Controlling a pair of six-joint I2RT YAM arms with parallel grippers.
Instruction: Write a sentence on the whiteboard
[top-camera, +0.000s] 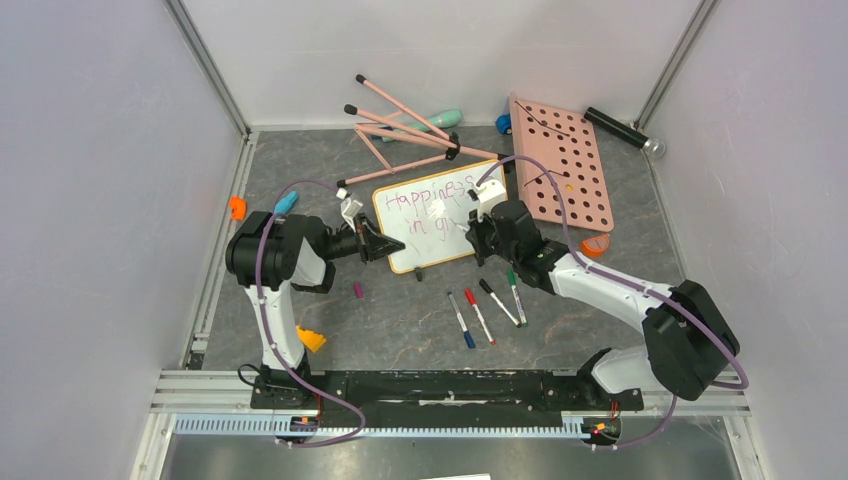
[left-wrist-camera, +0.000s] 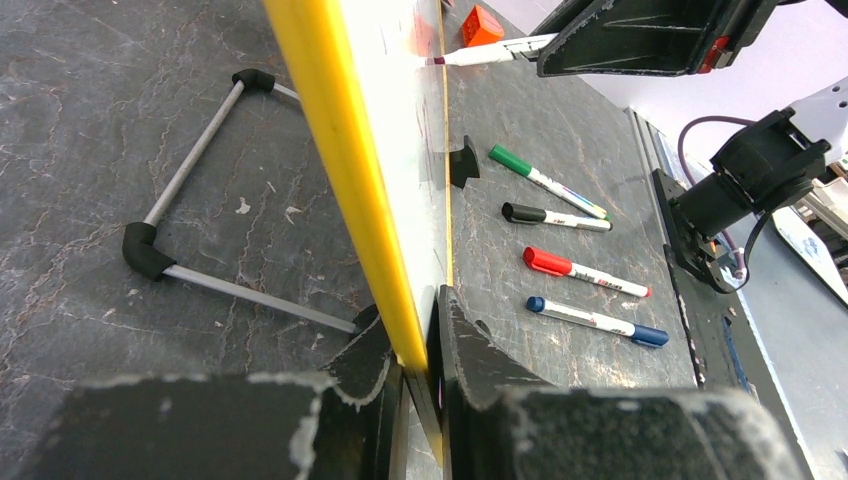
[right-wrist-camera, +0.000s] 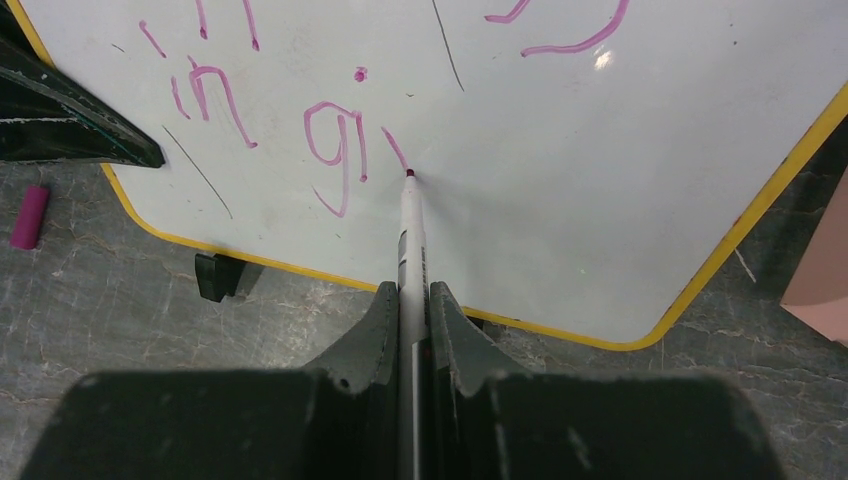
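Note:
The whiteboard (top-camera: 425, 250) stands tilted mid-table on small black feet, its rim yellow-orange (left-wrist-camera: 340, 150). My left gripper (top-camera: 383, 245) (left-wrist-camera: 420, 365) is shut on the board's left edge, one finger on each face. My right gripper (top-camera: 478, 232) (right-wrist-camera: 409, 295) is shut on a white marker (right-wrist-camera: 412, 240), whose purple-pink tip touches the board. The sentence (top-camera: 430, 198) reads "Happiness" on top, and "in gi" (right-wrist-camera: 335, 150) below with a short slanting stroke ending at the tip.
Green (left-wrist-camera: 545, 180), black (left-wrist-camera: 555, 216), red (left-wrist-camera: 585, 272) and blue (left-wrist-camera: 597, 320) markers lie in front of the board. A pink cap (right-wrist-camera: 30, 216) lies near its left corner. A pink pegboard (top-camera: 560, 160), pink-stick stand (top-camera: 400, 130) and black cylinder (top-camera: 625, 130) sit behind.

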